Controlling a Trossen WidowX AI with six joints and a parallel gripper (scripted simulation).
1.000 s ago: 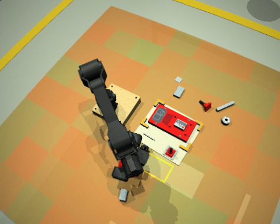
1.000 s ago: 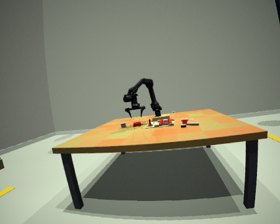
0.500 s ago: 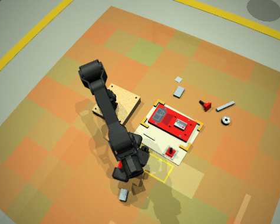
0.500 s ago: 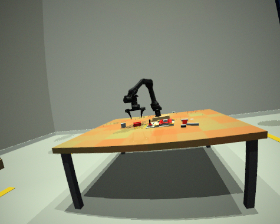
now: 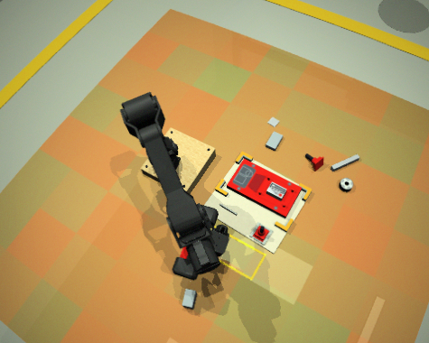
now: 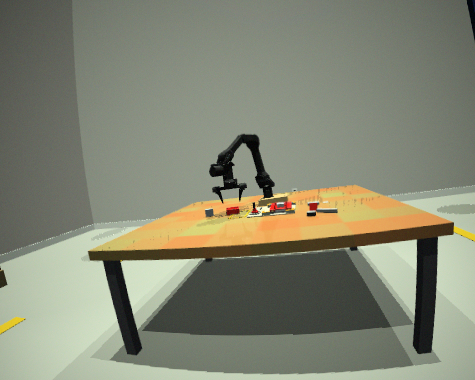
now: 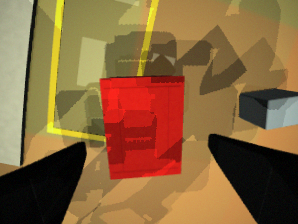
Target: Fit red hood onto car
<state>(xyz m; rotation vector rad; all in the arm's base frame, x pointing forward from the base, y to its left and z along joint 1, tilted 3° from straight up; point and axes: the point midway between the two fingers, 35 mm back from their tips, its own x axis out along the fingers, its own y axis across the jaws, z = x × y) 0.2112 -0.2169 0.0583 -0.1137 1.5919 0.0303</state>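
The hood is a red shell lying on the table; the arm hides most of it in the top view. My gripper is open and empty above the hood, with one finger out to each side of it in the wrist view. The hood's long sides run nearly upright there, slightly left of the middle between the fingertips. The red chassis sits between yellow corner pieces on the pale jig board. The engine block is on its deck. The hood's corner holes cannot be made out.
A grey block lies near the hood. A yellow outline is beside it. A red piece with a black knob stands on the board. Beyond the chassis are a red stemmed part, bar and wheel.
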